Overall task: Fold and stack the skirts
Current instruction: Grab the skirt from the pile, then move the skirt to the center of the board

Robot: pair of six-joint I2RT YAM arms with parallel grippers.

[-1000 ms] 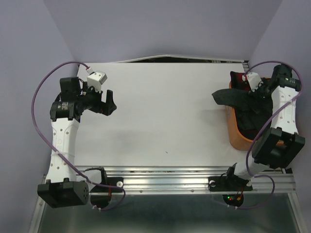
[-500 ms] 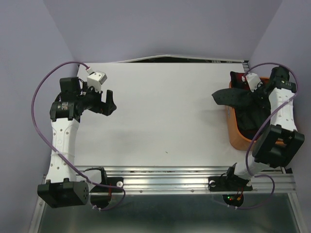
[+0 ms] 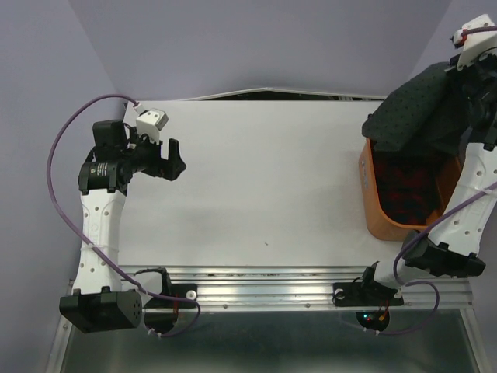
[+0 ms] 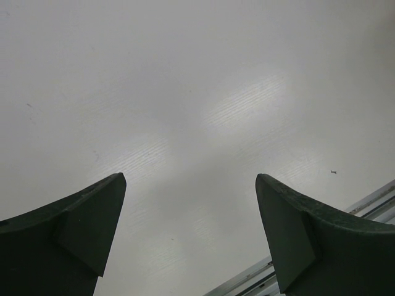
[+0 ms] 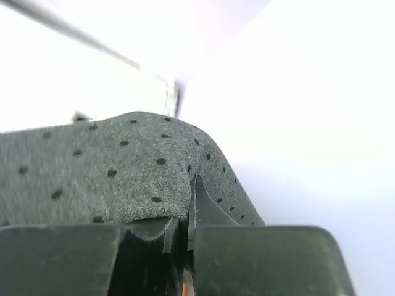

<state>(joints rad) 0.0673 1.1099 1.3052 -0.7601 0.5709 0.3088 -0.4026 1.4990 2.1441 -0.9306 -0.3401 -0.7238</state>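
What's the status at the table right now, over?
Left gripper open, over white table. Right gripper shut on dark grey dotted cloth skirt, held above orange plastic basket. Red-and-black plaid skirt in basket. Nothing seen in the way.

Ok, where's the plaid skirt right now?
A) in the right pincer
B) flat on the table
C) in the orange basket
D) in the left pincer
C: the plaid skirt lies in the orange basket, below the grey dotted skirt held by the right pincer.
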